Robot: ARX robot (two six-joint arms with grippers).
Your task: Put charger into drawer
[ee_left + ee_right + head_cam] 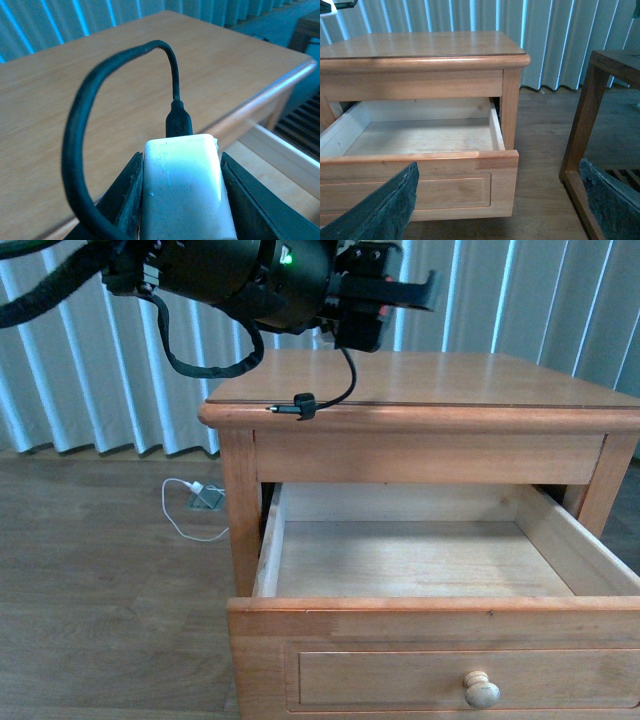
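The charger's white block (pixel 182 192) sits clamped between the jaws of my left gripper (pixel 182 210), which is shut on it. Its black cable (pixel 80 125) loops up and back into the block. In the front view my left gripper (pixel 375 302) hovers over the bedside table's top (pixel 450 380); the cable hangs from it and the black connector end (pixel 300 406) dangles in front of the top's front edge. Below, the drawer (pixel 420 562) stands pulled out, pale inside, with one round knob (pixel 482 690). My right gripper (pixel 497 210) is open, low, in front of the drawer (pixel 420 135).
A thin white cable with a white plug (pixel 192 502) lies on the wooden floor left of the table. Vertical blinds (pixel 100 390) close off the back. Another wooden table's leg (pixel 582 115) stands right of the drawer in the right wrist view.
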